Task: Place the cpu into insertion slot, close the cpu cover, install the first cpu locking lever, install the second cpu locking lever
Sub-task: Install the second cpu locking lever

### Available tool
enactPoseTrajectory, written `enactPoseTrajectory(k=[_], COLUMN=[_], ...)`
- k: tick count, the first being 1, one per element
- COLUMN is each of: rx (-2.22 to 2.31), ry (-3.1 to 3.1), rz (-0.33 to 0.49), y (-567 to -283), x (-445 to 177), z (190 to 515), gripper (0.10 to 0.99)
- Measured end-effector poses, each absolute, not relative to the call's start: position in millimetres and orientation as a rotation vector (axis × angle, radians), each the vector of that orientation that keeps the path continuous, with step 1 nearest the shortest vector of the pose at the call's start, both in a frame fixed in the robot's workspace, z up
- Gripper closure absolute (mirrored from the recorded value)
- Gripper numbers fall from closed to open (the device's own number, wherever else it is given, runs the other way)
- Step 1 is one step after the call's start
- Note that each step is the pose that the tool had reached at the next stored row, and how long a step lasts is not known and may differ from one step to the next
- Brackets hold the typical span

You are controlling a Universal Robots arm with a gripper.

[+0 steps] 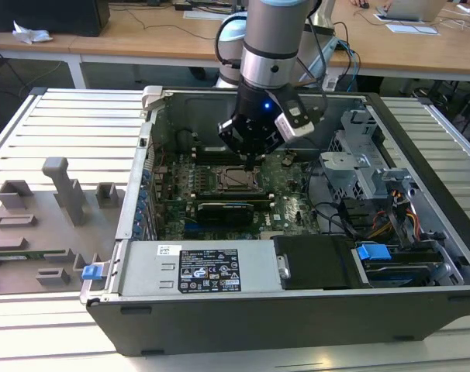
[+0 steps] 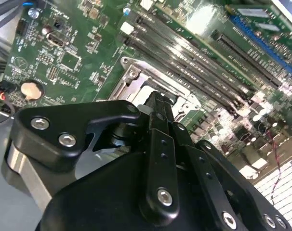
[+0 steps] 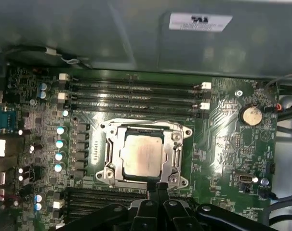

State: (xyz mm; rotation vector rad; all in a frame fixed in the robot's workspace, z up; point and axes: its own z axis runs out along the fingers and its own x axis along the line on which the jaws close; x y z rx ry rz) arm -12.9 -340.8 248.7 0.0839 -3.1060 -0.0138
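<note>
In the exterior view, an open computer case (image 1: 421, 194) lies on its side on a slatted counter (image 1: 72, 124), and the arm (image 1: 272, 46) comes down into it from above. The claw (image 1: 249, 157) hangs just over the green motherboard (image 1: 285, 203), at the far edge of the insertion slot (image 1: 236, 180), which sits near the middle of the board with a long black card slot (image 1: 231, 209) on its near side. A grey fixture with upright blocks (image 1: 41, 217) rests on the counter at the exterior view's left, right beside the case. In the second wrist view, the claw (image 2: 158, 102) is seen from behind its black body; its fingers (image 2: 159, 115) stand pressed together with nothing between them, the tips right at the metal rim of the insertion slot (image 2: 136, 77), beside the rows of dark memory slots (image 2: 194, 62). In the first wrist view, the cpu (image 3: 142, 155) lies flat in the insertion slot (image 3: 177, 166), its pale metal top showing through the cut-out of the cpu cover (image 3: 116, 155), which lies down around it. The claw (image 3: 158, 186) is closed and empty, its tips at the edge of the slot's frame, next to the cpu but not on it. A round coin battery (image 3: 251, 115) sits on the board well to one side.
</note>
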Motion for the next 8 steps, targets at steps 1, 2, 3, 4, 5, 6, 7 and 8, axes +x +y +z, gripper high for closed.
enactPoseTrajectory(k=[1, 2, 3, 4, 5, 6, 7, 8], rx=[0.084, 0.085, 0.085, 0.085, 0.085, 0.086, 0.086, 0.086], ry=[-3.106, -3.106, -3.106, -3.106, -3.106, -3.106, -3.105, -3.105], rz=[-0.036, -0.054, -0.072, -0.092, -0.105, -0.117, -0.132, -0.144], y=[-347.5, -352.5, -356.4, -360.7, -363.5, -365.9, -369.0, -371.1], x=[-14.9, -16.2, -17.4, -18.6, -19.5, -20.2, -21.2, -22.0], z=[247.4, 246.5, 245.8, 245.1, 244.6, 244.2, 243.7, 243.4], gripper=[0.980, 0.980, 0.980, 0.980, 0.980, 0.980, 0.980, 0.980])
